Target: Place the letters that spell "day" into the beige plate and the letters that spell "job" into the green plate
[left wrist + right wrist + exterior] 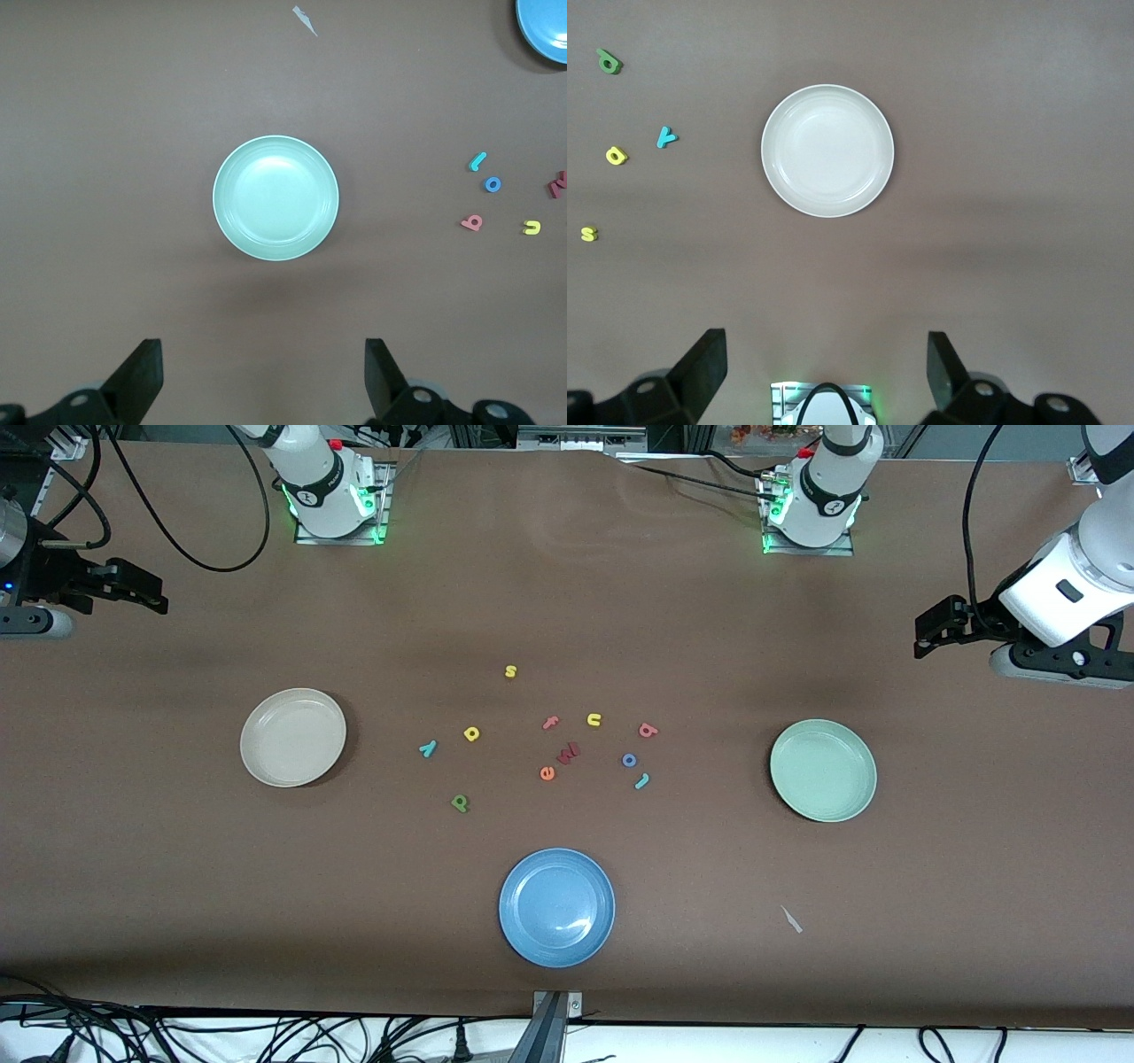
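a: checking the letters first. green d (460, 803), yellow a (471, 733) and teal y (428, 748) sit loose on the table, between the beige plate (266, 766) and the middle cluster. d is nearest the front camera.

b: and job?

a: blue o (629, 760), teal j (642, 781), a salmon letter (648, 731) lie close together toward the green plate (797, 793), none touching it. both plates hold nothing.

b: grippers?

a: left gripper (264, 376) hangs above the table at its arm's end, over bare cloth near the green plate, fingers spread apart, holding nothing. right gripper (826, 372) same at its end, near the beige plate, fingers apart.

b: surface?

a: brown table cover (177, 886). blue plate (518, 934) nearest the front camera. yellow s (510, 671), yellow u (594, 720), pink f (551, 723), orange b (547, 773) scattered mid-table. cables (266, 1036) along the near edge.
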Action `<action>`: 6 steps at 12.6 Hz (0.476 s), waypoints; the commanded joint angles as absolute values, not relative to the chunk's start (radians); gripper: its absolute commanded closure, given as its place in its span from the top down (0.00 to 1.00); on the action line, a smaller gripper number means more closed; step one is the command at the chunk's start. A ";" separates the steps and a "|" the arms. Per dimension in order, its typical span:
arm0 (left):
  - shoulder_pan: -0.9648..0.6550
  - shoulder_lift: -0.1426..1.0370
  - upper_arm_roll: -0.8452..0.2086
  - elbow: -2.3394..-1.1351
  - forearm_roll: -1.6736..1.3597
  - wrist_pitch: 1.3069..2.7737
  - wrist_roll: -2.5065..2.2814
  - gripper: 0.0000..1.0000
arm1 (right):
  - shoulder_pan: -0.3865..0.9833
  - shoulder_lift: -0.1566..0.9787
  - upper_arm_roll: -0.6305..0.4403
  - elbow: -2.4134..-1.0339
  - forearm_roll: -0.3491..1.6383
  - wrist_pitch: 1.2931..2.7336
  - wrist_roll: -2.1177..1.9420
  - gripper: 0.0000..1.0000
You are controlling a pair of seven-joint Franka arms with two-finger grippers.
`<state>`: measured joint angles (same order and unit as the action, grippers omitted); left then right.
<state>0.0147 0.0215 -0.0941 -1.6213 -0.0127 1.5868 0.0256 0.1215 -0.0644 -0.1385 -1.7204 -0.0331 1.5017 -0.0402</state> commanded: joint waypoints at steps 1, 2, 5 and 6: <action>0.009 0.031 -0.095 -1.598 0.011 1.574 0.041 1.00 | 0.121 -0.057 -0.132 -1.703 -0.021 1.479 -0.048 1.00; 0.011 0.031 -0.094 -1.598 0.009 1.574 0.043 1.00 | 0.121 -0.054 -0.120 -1.704 -0.021 1.479 -0.046 1.00; 0.006 0.034 -0.094 -1.598 0.006 1.572 0.038 1.00 | 0.121 -0.034 -0.112 -1.703 -0.021 1.479 -0.046 1.00; 0.005 0.046 -0.095 -1.598 -0.001 1.572 0.032 1.00 | 0.121 -0.025 -0.112 -1.703 -0.021 1.479 -0.045 1.00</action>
